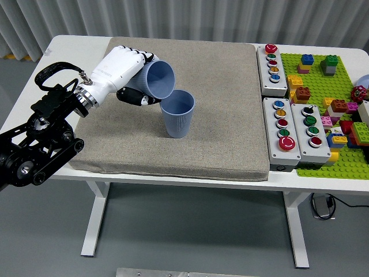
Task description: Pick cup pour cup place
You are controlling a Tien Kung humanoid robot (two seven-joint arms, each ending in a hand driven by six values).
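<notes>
A blue ribbed cup stands upright on the grey mat, near its middle. My left hand, white with black fingertips, is shut on a second blue cup. That cup is tipped on its side, its mouth facing right and down over the rim of the standing cup. I cannot see anything coming out of it. The right arm is out of view.
Right of the mat lie three grey button boxes with coloured buttons. Beyond them is a green baseplate with several loose coloured bricks. The white table's edge shows at the far left.
</notes>
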